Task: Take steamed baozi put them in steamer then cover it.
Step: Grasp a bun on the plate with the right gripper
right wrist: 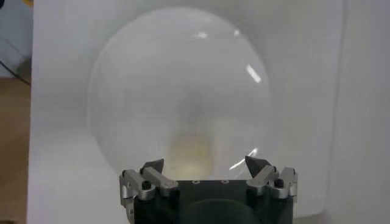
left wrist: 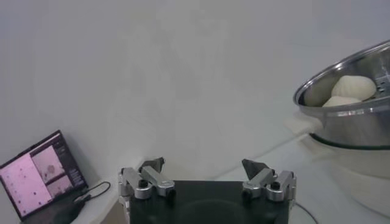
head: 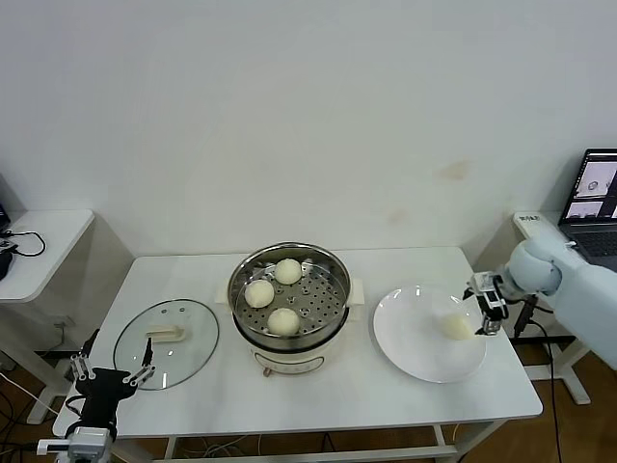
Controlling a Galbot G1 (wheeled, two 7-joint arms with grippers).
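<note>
The steel steamer (head: pixel 336 285) stands mid-table on its cream base with three steamed baozi (head: pixel 282 321) on the perforated tray. One more baozi (head: pixel 454 327) lies on the right side of the white plate (head: pixel 415 333). My right gripper (head: pixel 480 311) hovers just to the right of it, open. The right wrist view has that bun (right wrist: pixel 192 152) just ahead of the open right gripper (right wrist: pixel 205 164), untouched. My left gripper (head: pixel 111 376) waits open at the table's front left corner. In its wrist view the left gripper (left wrist: pixel 205 165) is empty, with the steamer (left wrist: pixel 353 125) far off.
The glass lid (head: pixel 188 347) with its cream handle lies flat on the table left of the steamer. A laptop (head: pixel 599 193) sits on a stand at far right, and a low side table (head: pixel 43 246) stands at far left. White wall behind.
</note>
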